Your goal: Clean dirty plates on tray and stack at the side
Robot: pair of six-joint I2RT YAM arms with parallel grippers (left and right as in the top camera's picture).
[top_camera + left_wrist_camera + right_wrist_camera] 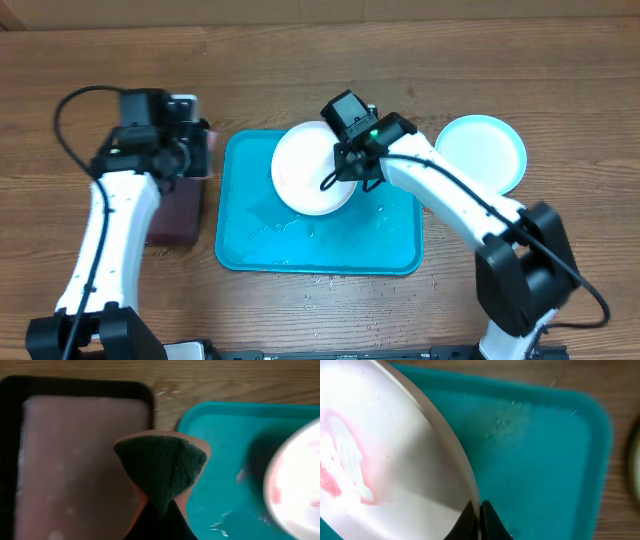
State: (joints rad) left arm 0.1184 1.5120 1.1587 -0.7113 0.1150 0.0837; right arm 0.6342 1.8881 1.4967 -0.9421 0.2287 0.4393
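Note:
A white plate (310, 170) with pink-red smears (335, 480) is held tilted over the far part of the turquoise tray (320, 250). My right gripper (347, 163) is shut on its right rim, with the fingers pinching the edge in the right wrist view (480, 510). A light blue plate (482, 152) lies on the table to the right of the tray. My left gripper (185, 150) is shut on a dark green sponge (160, 465) above the right edge of the black-rimmed tray (75, 460). The yellow-green plate is not in view overhead.
The black-rimmed tray with a pinkish inside (170, 215) stands left of the turquoise tray. The turquoise tray's floor has water drops (300, 228). A blurred olive shape (635, 465) shows at the right edge of the right wrist view.

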